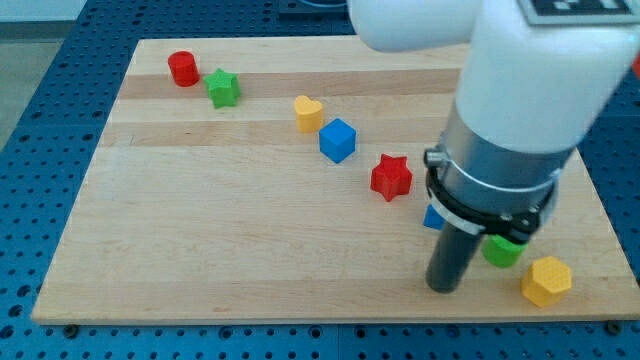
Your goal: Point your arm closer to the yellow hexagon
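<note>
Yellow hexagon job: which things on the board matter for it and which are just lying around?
In the job:
yellow hexagon, at the view's bottom right
my tip, to its left

Lying about:
green block, between them
blue block, mostly hidden
red star
blue cube
yellow heart
green star
red cylinder

Upright rod, my tip down

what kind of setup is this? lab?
Likely a robotics lab bench: a wooden board on a blue perforated table, small blocks like the yellow hexagon, with my tip to its left.
</note>
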{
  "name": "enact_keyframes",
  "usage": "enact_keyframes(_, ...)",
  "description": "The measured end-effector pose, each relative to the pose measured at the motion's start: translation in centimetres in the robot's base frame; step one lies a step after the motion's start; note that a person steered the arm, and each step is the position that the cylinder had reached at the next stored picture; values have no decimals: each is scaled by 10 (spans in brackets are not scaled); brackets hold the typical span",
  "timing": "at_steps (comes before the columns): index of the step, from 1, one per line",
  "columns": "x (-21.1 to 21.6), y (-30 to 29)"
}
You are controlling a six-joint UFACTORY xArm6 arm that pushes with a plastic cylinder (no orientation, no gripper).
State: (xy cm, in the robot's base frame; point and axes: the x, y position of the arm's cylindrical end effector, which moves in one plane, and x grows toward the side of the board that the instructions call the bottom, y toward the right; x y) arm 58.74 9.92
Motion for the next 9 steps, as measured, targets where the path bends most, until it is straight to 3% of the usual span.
enact_keyframes(8,-45,-53)
enact_keyframes(9,-34,-63)
